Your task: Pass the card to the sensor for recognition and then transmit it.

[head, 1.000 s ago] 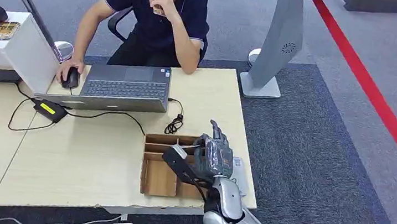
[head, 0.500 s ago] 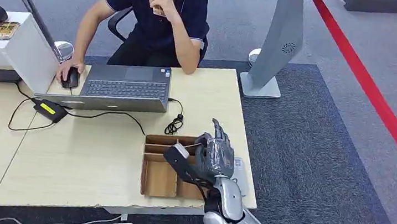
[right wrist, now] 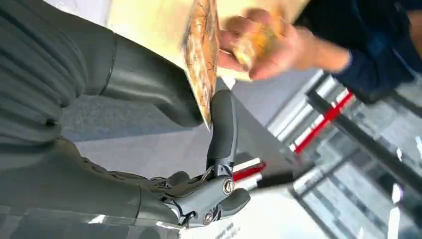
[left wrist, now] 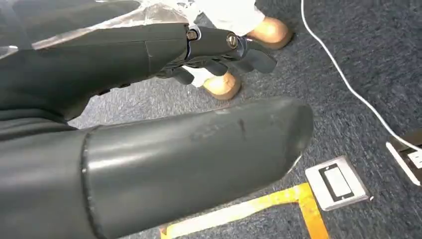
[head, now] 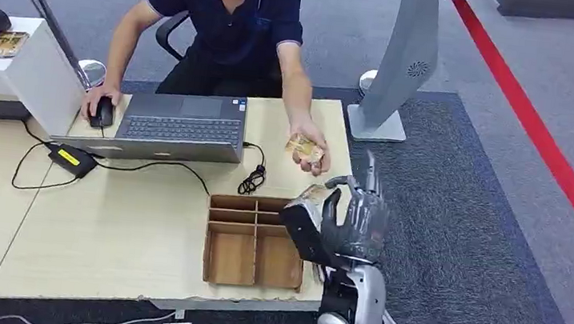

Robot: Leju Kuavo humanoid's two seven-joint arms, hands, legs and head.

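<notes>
My right hand [head: 346, 220] is raised above the table's right edge, beside the wooden tray [head: 251, 243]. It pinches a patterned yellowish card [head: 314, 191] between thumb and finger. In the right wrist view the card [right wrist: 201, 59] stands edge-on in my right hand [right wrist: 99, 99]. A person's hand [head: 307, 150] reaches close to the card and holds a small yellowish thing; it appears as a person's hand [right wrist: 263, 42] just past the card. My left hand [left wrist: 149, 99] hangs over the floor with nothing in it. The sensor is hidden behind my right hand.
A seated person works a mouse [head: 100, 113] beside an open laptop [head: 179, 122] at the table's far side. Cables and a black adapter [head: 71, 158] lie on the left. A grey stand [head: 399, 61] rises on the carpet to the right.
My right hand has lifted from over the tray and moved right and farther out with the card. The person's hand has dropped from the face and reached toward my hand.
</notes>
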